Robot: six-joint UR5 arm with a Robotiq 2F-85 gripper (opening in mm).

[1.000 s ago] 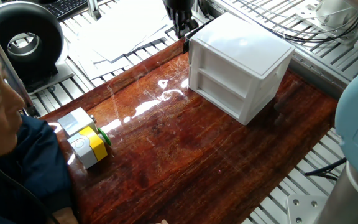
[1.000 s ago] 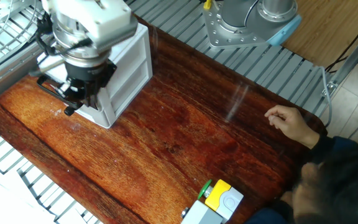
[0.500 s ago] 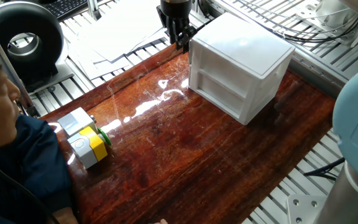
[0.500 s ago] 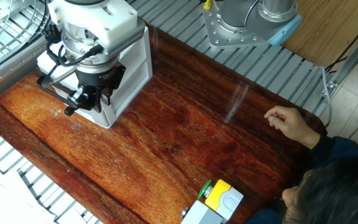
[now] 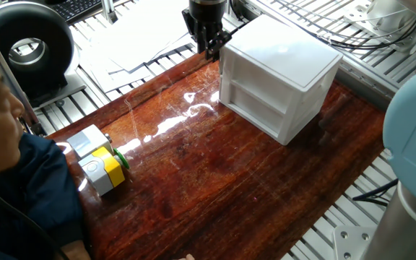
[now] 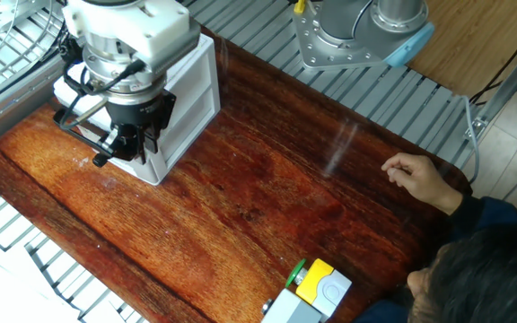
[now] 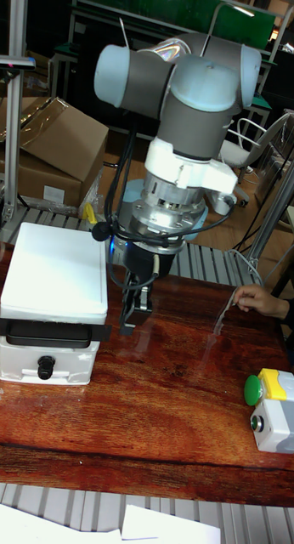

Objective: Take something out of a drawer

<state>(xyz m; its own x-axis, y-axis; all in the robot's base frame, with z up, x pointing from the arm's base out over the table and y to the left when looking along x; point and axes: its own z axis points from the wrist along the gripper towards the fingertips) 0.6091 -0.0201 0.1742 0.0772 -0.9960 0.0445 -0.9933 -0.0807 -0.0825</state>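
Note:
The white two-tier cabinet [image 5: 280, 65] [image 6: 187, 99] [image 7: 53, 272] stands on the wooden table. Its drawer [image 7: 70, 370], with a small black knob, looks pushed in. A dark band with a black bar crosses the tier above it. The something is hidden from every view. My gripper [image 5: 209, 49] [image 6: 128, 148] [image 7: 134, 319] points down just beside the cabinet's end, well above the table. Its fingers stand close together with nothing between them.
A grey-and-yellow block with a green knob [image 5: 103, 162] [image 6: 317, 287] [image 7: 274, 416] sits at the far end of the table from the cabinet. A person leans in there, one hand [image 6: 416, 175] [image 7: 253, 299] resting on the table edge. Papers [image 5: 143, 43] lie beyond the table.
My gripper has dropped a little lower beside the cabinet's end and turned slightly. The cabinet, the block and the person's hand have stayed put.

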